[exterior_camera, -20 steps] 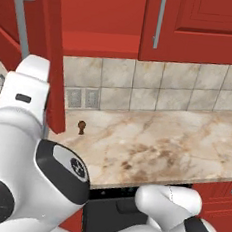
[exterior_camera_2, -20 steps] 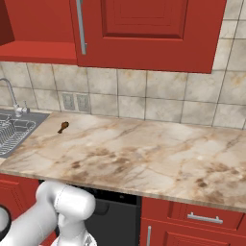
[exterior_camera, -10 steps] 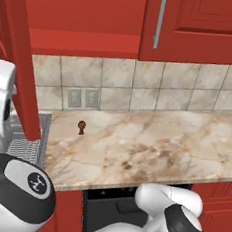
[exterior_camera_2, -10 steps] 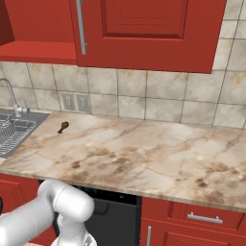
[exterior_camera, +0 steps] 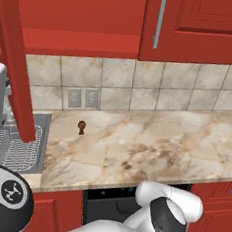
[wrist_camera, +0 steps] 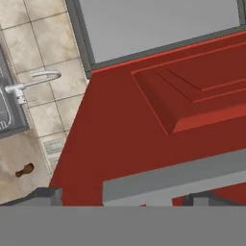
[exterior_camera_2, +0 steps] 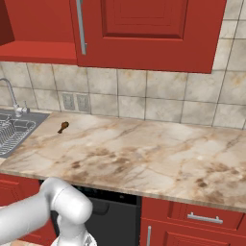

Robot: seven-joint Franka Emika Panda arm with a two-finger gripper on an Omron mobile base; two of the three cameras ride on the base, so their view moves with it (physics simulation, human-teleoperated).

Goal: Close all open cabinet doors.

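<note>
The open cabinet door [wrist_camera: 144, 139] looms at the hand's twelve o'clock; gripper [wrist_camera: 122, 198] gapes wide, empty; closing not yet underway, next push it shut.

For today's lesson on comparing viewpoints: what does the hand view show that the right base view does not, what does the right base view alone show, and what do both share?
Hand view alone: the open cabinet door close up, swung out, its grey bar handle between the open gripper tips.
Right base view alone: the closed cabinet door, the drawer front.
Both: the faucet, the wall outlets, the small brown object on the counter.
</note>
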